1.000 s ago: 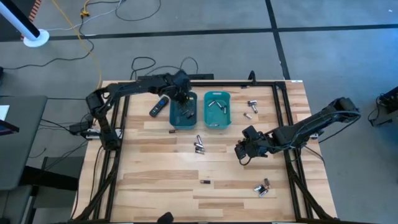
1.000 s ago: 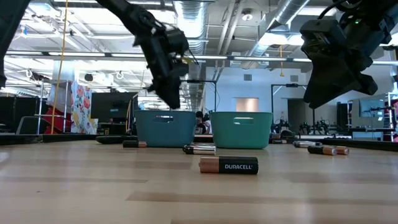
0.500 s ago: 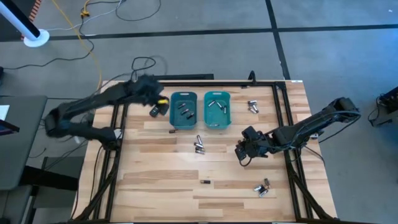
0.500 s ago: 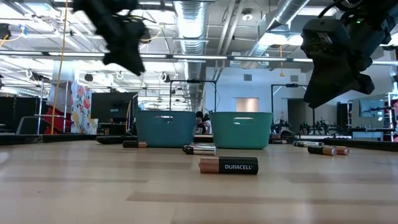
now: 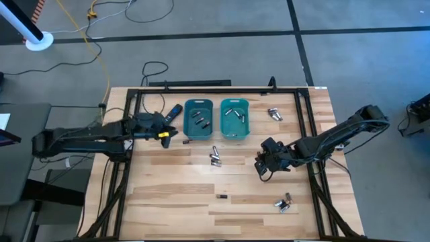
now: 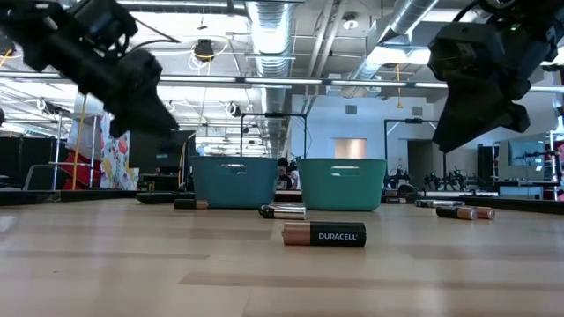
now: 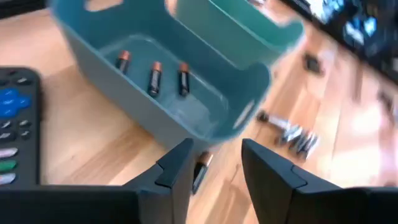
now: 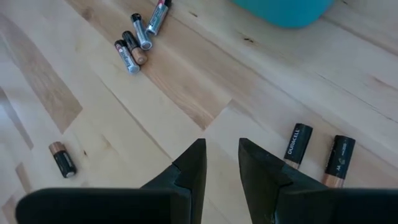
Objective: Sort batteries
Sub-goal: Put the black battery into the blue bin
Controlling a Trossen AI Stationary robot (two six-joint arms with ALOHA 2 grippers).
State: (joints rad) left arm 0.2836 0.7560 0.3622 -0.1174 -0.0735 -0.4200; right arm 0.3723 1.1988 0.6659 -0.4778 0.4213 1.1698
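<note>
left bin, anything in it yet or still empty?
Not empty. The left bin holds three dark copper-ended batteries lying on its floor in the left wrist view; the high view shows dark cells in it too.

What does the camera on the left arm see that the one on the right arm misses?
Only the left arm's camera shows inside a blue bin, where three copper-ended batteries lie, plus a remote with coloured buttons. Only the right arm's camera shows two black batteries lying side by side and a lone battery farther off. Both show pale wooden tabletop, a small cluster of batteries and their own claw's open, empty fingers.
</note>
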